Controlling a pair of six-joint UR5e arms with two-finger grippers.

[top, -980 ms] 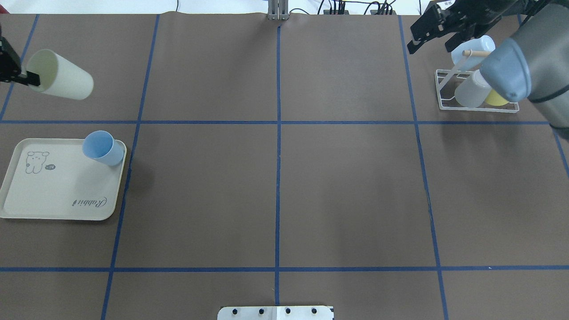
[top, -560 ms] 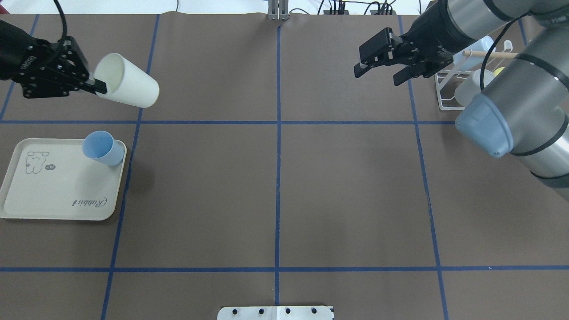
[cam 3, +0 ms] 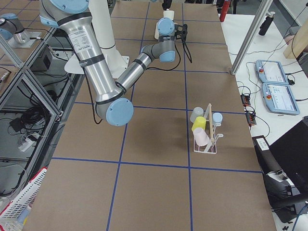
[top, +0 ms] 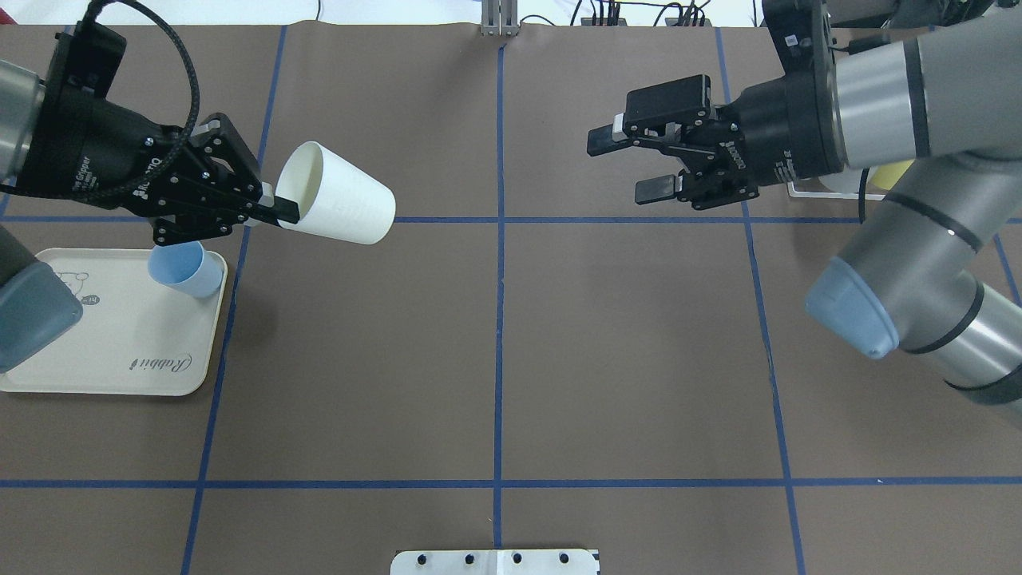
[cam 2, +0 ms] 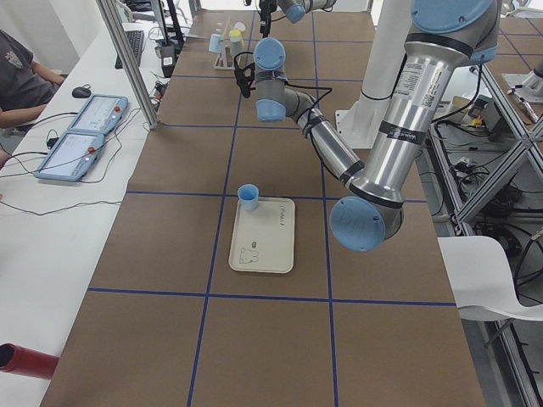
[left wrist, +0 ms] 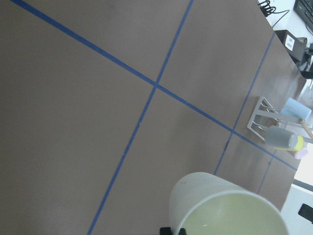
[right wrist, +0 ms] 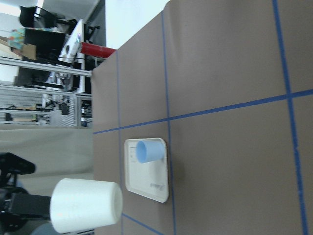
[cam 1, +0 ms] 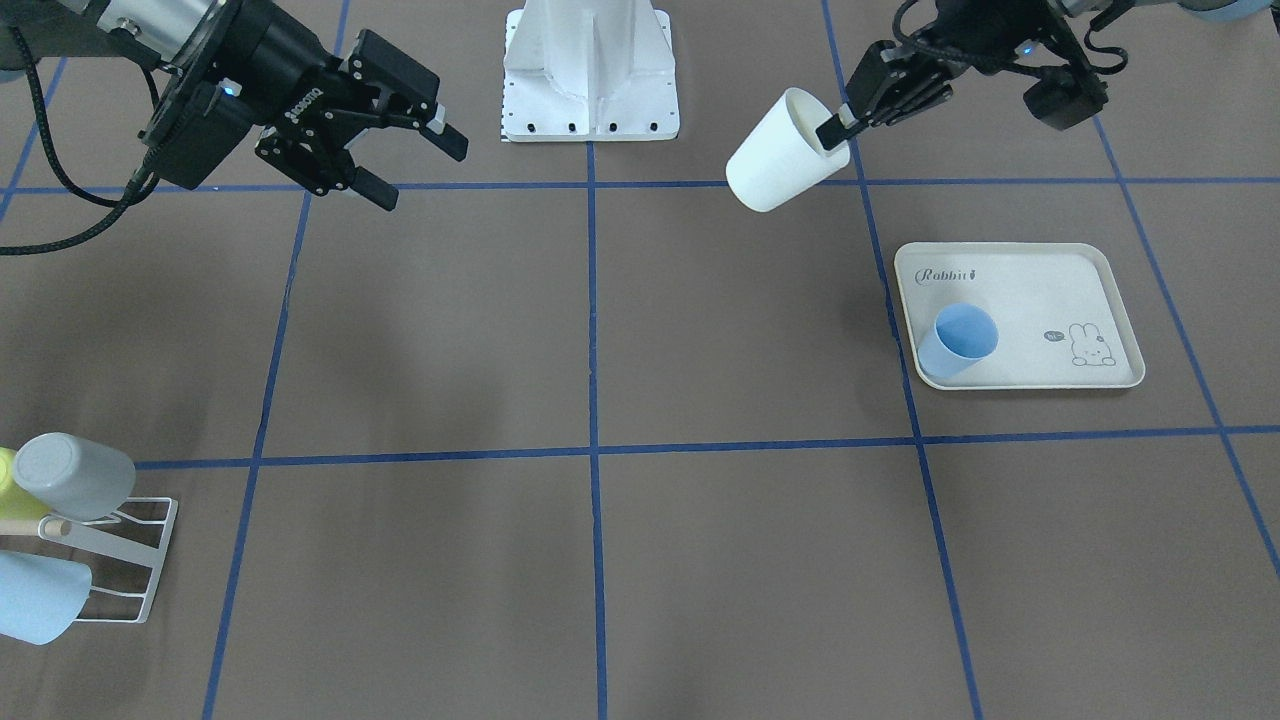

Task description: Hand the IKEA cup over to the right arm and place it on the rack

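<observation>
**Current state.** The left fingers (top: 281, 212) are clamped on the rim of the cream cup (top: 339, 196), one finger inside the mouth and one outside. The cup hangs above the tabletop (top: 623, 359), tipped almost on its side. Its base points away from the left fingers and toward the right fingers (top: 611, 140).

The right fingers are spread apart and hold nothing. They face the cup's base but are well apart from it.

The rack (cam 1: 160, 558) stands behind the right fingers, on the side away from the cup, and holds other cups (cam 1: 72, 475). A blue cup (top: 185, 269) sits on the tray (top: 104, 351), well below and away from the left fingers.

**Progress (judged).**
- Done: the cup is lifted and presented for transfer.
- Remaining:
  1. Close the gap.
  2. Grip the cup with the right fingers.
  3. Release the left fingers.
  4. Carry the cup to the rack and seat it.
</observation>
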